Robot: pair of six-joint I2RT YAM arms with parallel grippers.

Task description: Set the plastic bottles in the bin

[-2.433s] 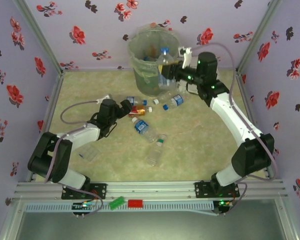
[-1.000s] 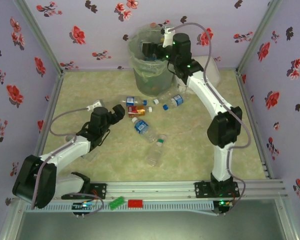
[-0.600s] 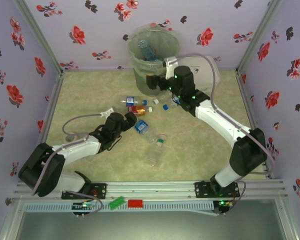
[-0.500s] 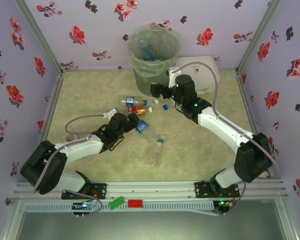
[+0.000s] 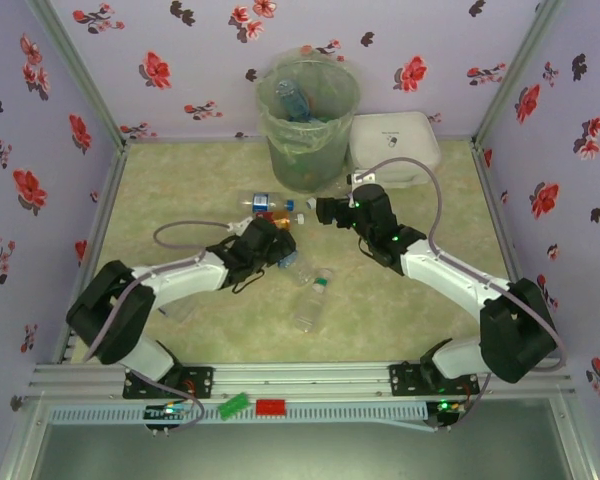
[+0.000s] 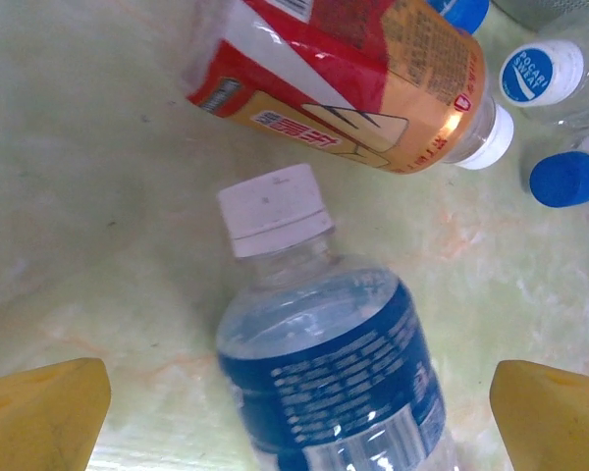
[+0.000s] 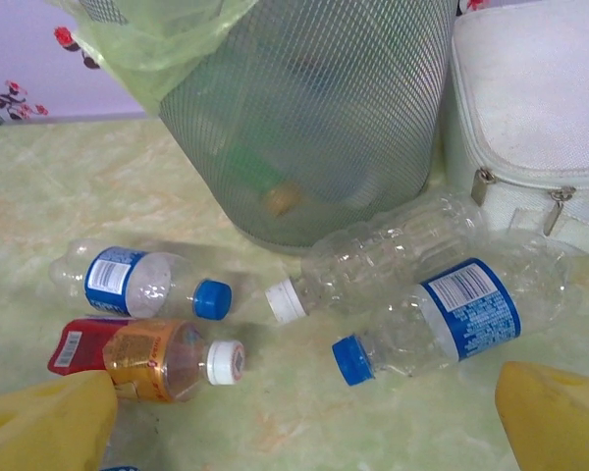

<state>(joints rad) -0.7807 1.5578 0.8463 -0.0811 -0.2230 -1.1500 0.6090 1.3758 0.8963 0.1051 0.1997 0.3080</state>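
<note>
The bin (image 5: 308,120) stands at the back with a bottle (image 5: 292,100) lying in its bag. In front of it several plastic bottles lie on the table. My left gripper (image 5: 273,244) is open, its yellow fingers (image 6: 41,412) astride a white-capped, blue-labelled bottle (image 6: 324,363) without touching it. Just beyond that lies a red-orange labelled bottle (image 6: 344,69). My right gripper (image 5: 323,210) is open and well above the table, facing the bin (image 7: 304,108). Ahead of it lie a clear white-capped bottle (image 7: 383,255) and a blue-capped one (image 7: 452,314), with nothing between the fingers (image 7: 560,412).
A flat white zipped case (image 5: 395,145) sits right of the bin, close behind the two clear bottles. Another blue-capped bottle (image 7: 137,282) and the red-orange one (image 7: 147,358) lie to the right gripper's left. A clear bottle (image 5: 312,300) lies alone nearer the front.
The right arm let a bottle go into the bin, then came down towards the bottles in front of it. The left arm slid right, over the blue-labelled bottle.
</note>
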